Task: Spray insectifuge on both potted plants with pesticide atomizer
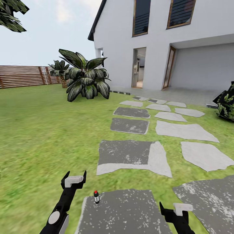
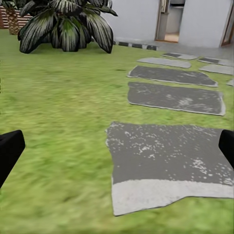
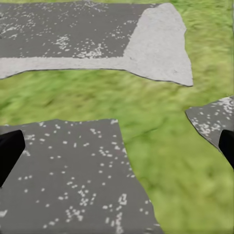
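1. At the lawn's near edge, left gripper [image 1: 74, 179]: black arm with a white block between two black fingers, spread apart and holding nothing, hovering over grass. In its wrist view the fingertips [image 2: 9, 151] sit at both edges of the picture with nothing between them.
2. Right gripper [image 1: 176, 209]: black with a white block, lower and to the right. Its jaws are released and hold nothing. In its wrist view the fingertips [image 3: 9, 148] stand wide apart above stone and grass.
3. Atomizer [image 1: 96, 196]: small dark bottle with a red cap and a pale band. It stands upright on the near slab, near that slab's left edge. It is between the two grippers, closer to the left one, and touches neither.
4. Near slab [image 1: 130, 211]: dark grey stone, flecked white.
5. Second slab [image 1: 130, 156]: dark grey with a pale strip along its near and right sides.
6. Path [image 1: 162, 115]: more grey and pale stones running toward the house.
7. Lawn [image 1: 42, 130]: green grass, all around the stones.
8. Big plant [image 1: 86, 79]: broad striped dark leaves, left of the path.
9. Shrub [image 1: 227, 102]: dark and leafy, at the right edge.
10. Fence [image 1: 22, 76]: brown slats, far left.
11. House [image 1: 156, 45]: white walls, open doorway, upper windows.
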